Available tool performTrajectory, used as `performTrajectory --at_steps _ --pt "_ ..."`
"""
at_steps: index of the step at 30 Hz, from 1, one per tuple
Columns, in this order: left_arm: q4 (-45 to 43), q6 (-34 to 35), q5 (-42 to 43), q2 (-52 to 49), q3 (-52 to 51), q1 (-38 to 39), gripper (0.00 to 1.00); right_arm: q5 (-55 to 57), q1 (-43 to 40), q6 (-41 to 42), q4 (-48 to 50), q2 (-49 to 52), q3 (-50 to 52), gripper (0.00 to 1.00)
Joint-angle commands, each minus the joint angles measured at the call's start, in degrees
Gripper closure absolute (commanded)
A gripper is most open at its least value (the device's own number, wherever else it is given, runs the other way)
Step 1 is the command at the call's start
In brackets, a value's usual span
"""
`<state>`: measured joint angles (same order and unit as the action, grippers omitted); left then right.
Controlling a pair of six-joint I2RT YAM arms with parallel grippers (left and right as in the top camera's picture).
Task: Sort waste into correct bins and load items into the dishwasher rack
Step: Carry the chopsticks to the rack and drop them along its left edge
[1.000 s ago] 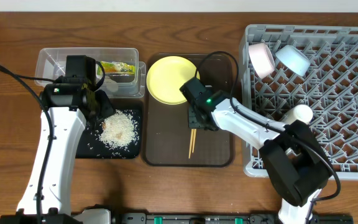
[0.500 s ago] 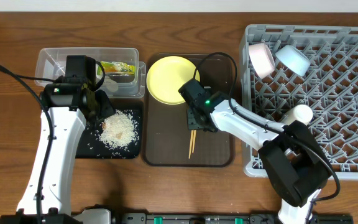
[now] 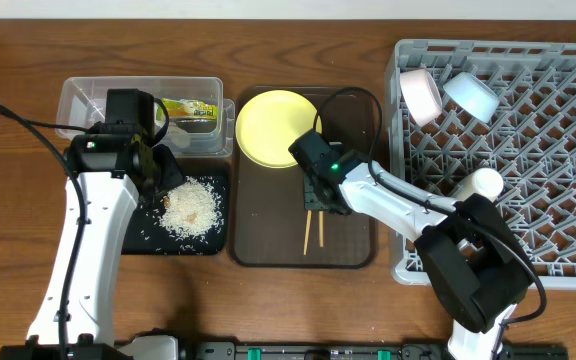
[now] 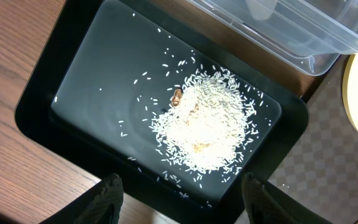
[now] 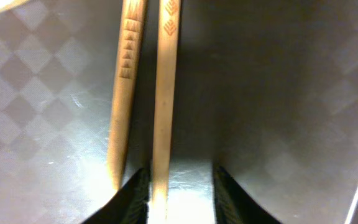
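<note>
A pair of wooden chopsticks (image 3: 308,232) lies on the brown serving tray (image 3: 268,245), below the yellow plate (image 3: 273,127). My right gripper (image 3: 318,192) is low over their upper ends. In the right wrist view one chopstick (image 5: 165,93) lies between the fingers against the left one, with a gap to the right finger. The other chopstick (image 5: 124,93) lies outside the right gripper (image 5: 180,180). My left gripper (image 4: 184,186) hangs open and empty over the back part of the black tray (image 4: 92,74), which holds the rice (image 4: 204,124). The wrapper (image 3: 190,108) lies in the clear tub (image 3: 83,95).
The grey dishwasher rack (image 3: 548,150) fills the right side. At its top left it holds a pale pink bowl (image 3: 420,95) and a light blue bowl (image 3: 471,95). A white cup (image 3: 483,183) stands near its middle. Loose rice grains are scattered in the black tray.
The right gripper's jaws have narrowed around one chopstick, and the two chopsticks now lie slightly apart. The left arm has not moved.
</note>
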<state>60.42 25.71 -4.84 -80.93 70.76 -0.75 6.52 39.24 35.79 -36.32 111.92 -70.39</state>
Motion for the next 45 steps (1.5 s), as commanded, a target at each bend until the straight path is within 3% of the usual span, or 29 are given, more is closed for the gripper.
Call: performTrajectory --at_steps 1,5,10,16,30,36,45 --pt "0.22 0.33 -0.11 0.44 0.33 -0.24 0.36 3.58 -0.09 1.03 -0.90 0.57 0.92 0.79" --pt "0.22 0.33 -0.11 0.44 0.33 -0.24 0.36 4.13 -2.03 1.03 -2.29 0.24 0.92 0.99" --pt "0.22 0.33 -0.11 0.44 0.33 -0.24 0.36 3.48 -4.61 0.66 -3.76 0.15 0.92 0.99" --pt "0.22 0.33 -0.11 0.44 0.33 -0.24 0.36 0.50 -6.69 -5.49 -5.09 -2.86 0.59 0.99" --pt "0.17 0.33 -0.11 0.44 0.33 -0.24 0.36 0.09 -15.43 -17.70 -8.68 -28.20 0.44 0.99" --pt "0.15 0.33 -0.11 0.44 0.33 -0.24 0.36 0.07 -20.28 -17.68 -13.73 -27.87 1.40 0.99" --pt "0.17 0.33 -0.11 0.44 0.33 -0.24 0.36 0.11 -21.29 -17.42 -12.50 -24.65 6.99 0.99"
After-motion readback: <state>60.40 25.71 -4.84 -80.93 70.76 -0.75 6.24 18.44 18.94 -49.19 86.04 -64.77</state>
